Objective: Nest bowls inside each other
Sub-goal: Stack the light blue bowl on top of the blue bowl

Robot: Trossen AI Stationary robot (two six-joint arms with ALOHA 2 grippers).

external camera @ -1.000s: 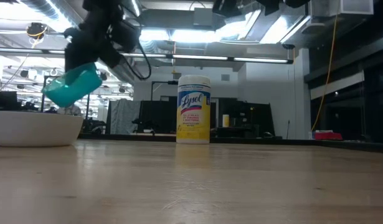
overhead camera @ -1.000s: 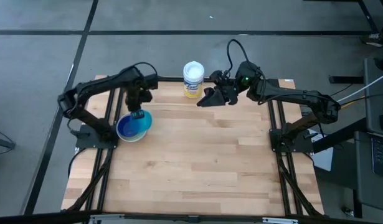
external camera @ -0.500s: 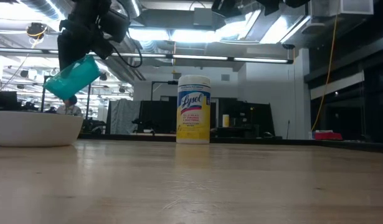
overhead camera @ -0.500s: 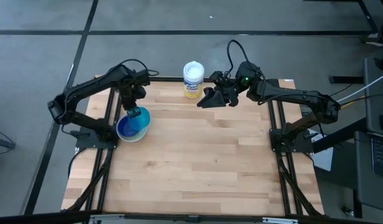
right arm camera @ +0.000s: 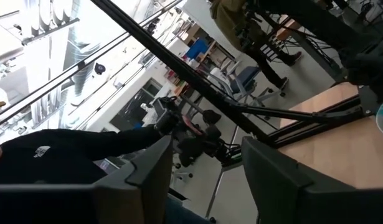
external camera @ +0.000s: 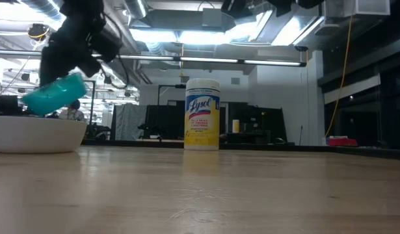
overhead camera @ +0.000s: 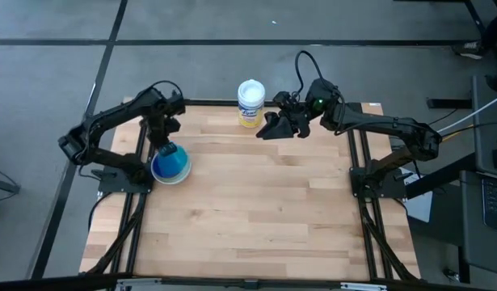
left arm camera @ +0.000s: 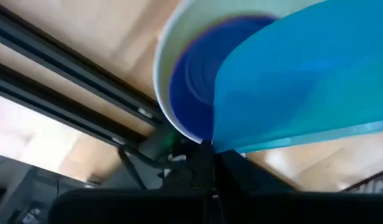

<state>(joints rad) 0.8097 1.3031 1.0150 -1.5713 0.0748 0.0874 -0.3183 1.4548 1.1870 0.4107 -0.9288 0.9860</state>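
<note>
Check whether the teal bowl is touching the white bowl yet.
Cannot tell. In the low view the teal bowl, tilted in the left tool, hangs right at the white bowl's rim, with no clear gap or contact.

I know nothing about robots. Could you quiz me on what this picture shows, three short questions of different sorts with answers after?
1. True or false: the left claw holds a teal bowl tilted above the white bowl.
2. Which colour shows inside the white bowl seen from above? A) red B) dark blue C) yellow
3. Fill in: the right claw hangs open and empty near the wipes ______ at the back of the table.

Key: 1 true; 2 B; 3 canister.
</note>
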